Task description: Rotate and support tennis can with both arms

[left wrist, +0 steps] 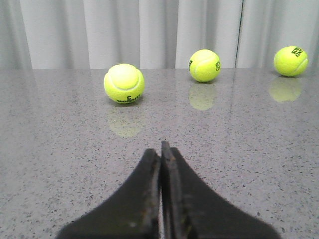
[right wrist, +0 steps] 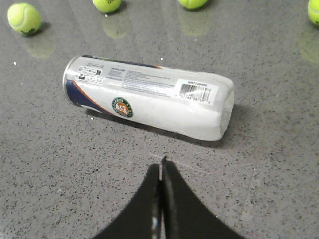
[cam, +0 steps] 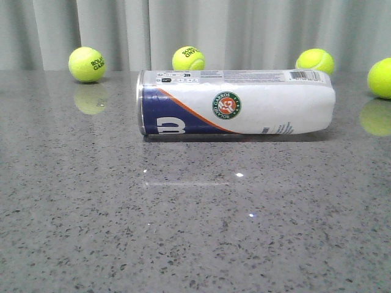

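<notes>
A Wilson Roland Garros tennis can (cam: 237,102) lies on its side mid-desk (cam: 195,232), silver rim leftward, untouched among loose tennis balls (cam: 87,64), while the left gripper (left wrist: 161,149) and right gripper (right wrist: 162,164) hover apart from it, jaws clenched and empty, seemingly awaiting approach

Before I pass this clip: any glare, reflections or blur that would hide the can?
Front view: small glare specks on the glossy table, ball reflections, tennis can sharp. Left wrist view: balls mirrored in the surface, shut left gripper slightly soft. Right wrist view: can clear with a shadow beneath, right gripper shut.
</notes>
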